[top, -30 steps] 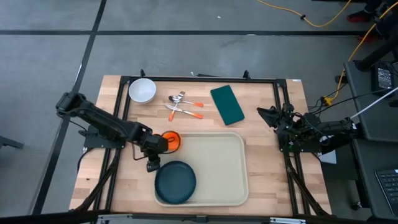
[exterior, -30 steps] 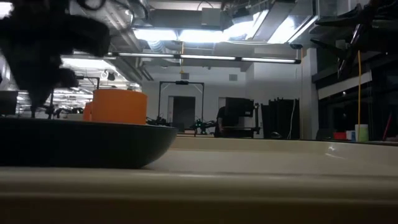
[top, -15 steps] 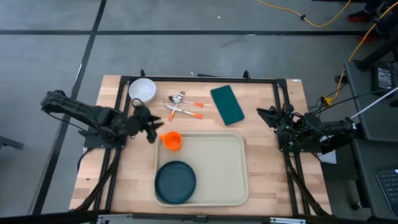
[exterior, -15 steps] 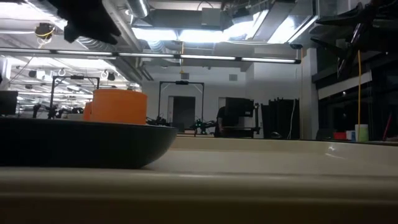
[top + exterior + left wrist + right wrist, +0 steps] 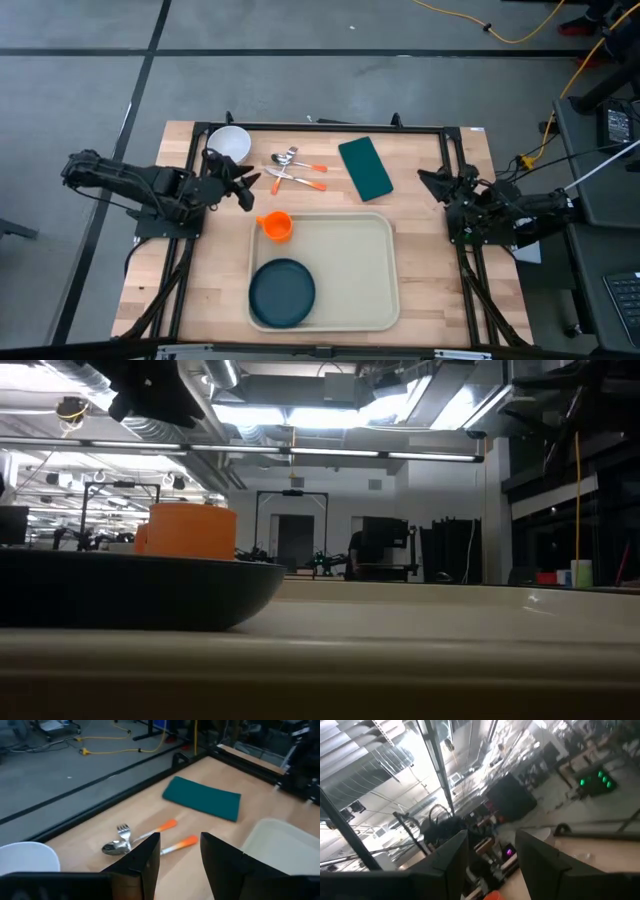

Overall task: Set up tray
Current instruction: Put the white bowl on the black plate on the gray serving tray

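The left pincer (image 5: 243,185), open and empty, has left the orange cup (image 5: 276,226) for the cutlery; right pincer (image 5: 432,186) waits open.

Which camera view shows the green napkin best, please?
The high view: the napkin shows whole from above, lying on the table beyond the tray. The left wrist view also shows it, slanted, past the cutlery. The low and right wrist views do not show it.
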Available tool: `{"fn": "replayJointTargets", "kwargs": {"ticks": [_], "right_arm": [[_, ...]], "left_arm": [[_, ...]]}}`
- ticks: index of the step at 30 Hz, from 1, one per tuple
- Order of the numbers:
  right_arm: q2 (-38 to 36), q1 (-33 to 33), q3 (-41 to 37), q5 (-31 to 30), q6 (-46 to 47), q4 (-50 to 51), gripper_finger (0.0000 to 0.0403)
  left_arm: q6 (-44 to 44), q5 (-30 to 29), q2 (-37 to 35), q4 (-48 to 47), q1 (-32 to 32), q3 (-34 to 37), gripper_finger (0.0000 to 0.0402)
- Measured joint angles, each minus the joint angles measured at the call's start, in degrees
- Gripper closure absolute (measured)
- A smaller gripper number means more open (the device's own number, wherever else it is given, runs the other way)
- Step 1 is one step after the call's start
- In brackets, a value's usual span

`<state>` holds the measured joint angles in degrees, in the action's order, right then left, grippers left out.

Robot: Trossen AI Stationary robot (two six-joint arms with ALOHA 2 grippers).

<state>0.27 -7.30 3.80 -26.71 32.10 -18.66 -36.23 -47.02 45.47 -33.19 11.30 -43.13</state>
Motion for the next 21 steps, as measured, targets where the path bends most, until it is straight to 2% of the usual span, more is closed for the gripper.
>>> {"fn": "replayJointTargets", "kwargs": {"ticks": [5,8,15,21], "right_arm": [[0.38,0.01,4.93,-1.03,-6.06,0.88,0.0234],[2.24,0.01,8.88,-2.65,-7.60,5.40,0.0234],[12.53,0.01,19.18,-6.35,-6.90,17.85,0.0234],[21.18,0.00,26.10,-9.58,-6.32,20.71,0.0234]], "left_arm": [[2.03,1.06,-0.20,1.17,-1.88,0.00,0.0265],[4.91,1.27,-0.24,4.27,-2.93,0.00,0.0267],[10.03,3.45,-0.73,7.61,-5.58,0.00,0.0264],[12.17,3.15,-1.77,5.83,-8.56,0.00,0.0267]]}}
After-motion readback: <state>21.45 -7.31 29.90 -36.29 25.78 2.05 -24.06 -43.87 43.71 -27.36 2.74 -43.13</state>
